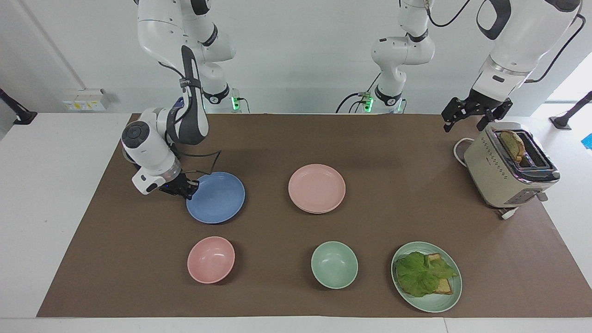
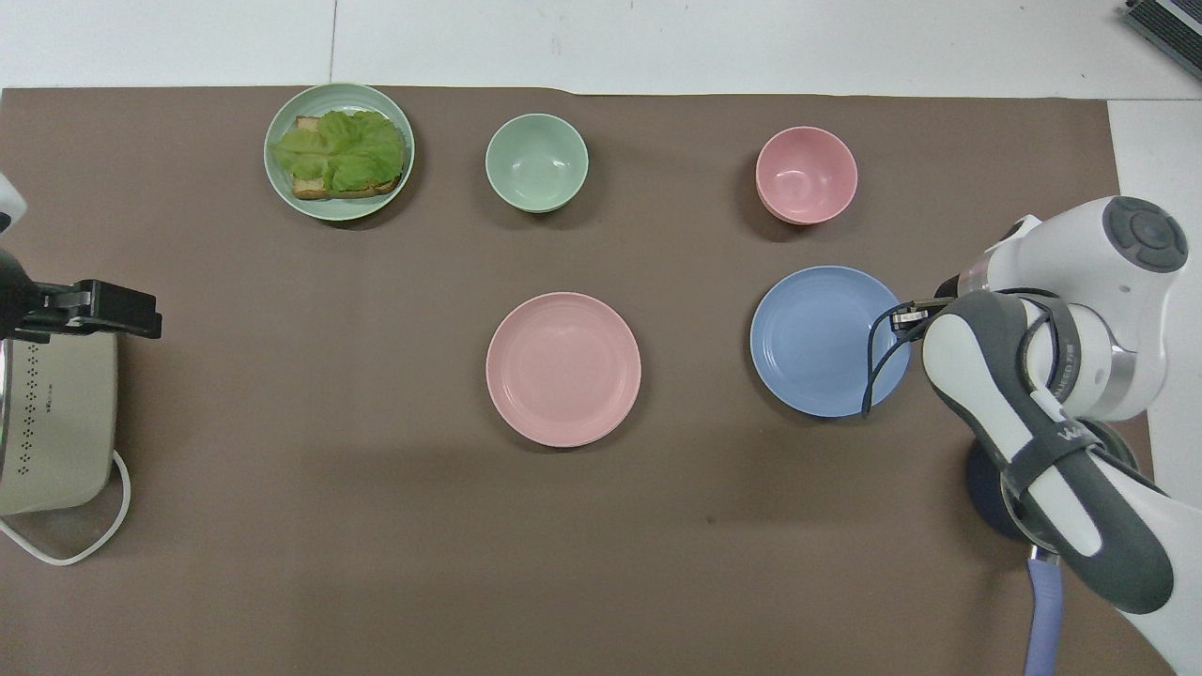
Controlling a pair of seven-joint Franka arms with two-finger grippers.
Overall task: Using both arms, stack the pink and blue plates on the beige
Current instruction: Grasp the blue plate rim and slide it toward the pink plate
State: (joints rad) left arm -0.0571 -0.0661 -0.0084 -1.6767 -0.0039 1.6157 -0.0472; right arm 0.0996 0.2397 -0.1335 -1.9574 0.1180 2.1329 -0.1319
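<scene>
I see the toaster at the left arm's end of the brown mat, my left gripper waiting over the mat beside it, fingers spread with nothing between them. The pink plate sits mid-mat on a beige plate whose edge barely peeks out. Toward the right arm's end from the pink plate, my right gripper is pinched onto the blue plate at its rim.
</scene>
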